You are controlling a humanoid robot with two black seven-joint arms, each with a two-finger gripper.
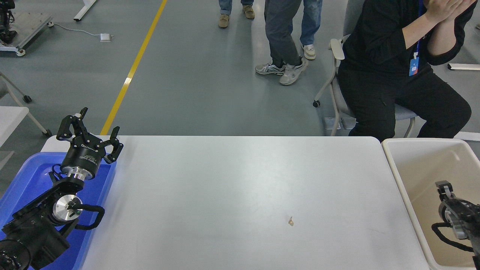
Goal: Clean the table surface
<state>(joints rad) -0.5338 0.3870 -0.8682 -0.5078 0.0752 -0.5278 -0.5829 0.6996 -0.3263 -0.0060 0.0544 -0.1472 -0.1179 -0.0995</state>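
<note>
My right gripper (446, 189) hangs over the beige bin (412, 157) at lower right, its state unclear; a crumb (290, 221) dirties the table surface (232, 180) mid-frame; my left gripper (90, 135), spread, idles lower left.

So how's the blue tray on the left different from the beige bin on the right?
The blue tray looks shallow with a low rim; the beige bin has tall walls. The tray lies on the table surface at its left end, under the parked left gripper; the bin sits past the right edge, with the right gripper inside it. Both are rectangular open containers.
</note>
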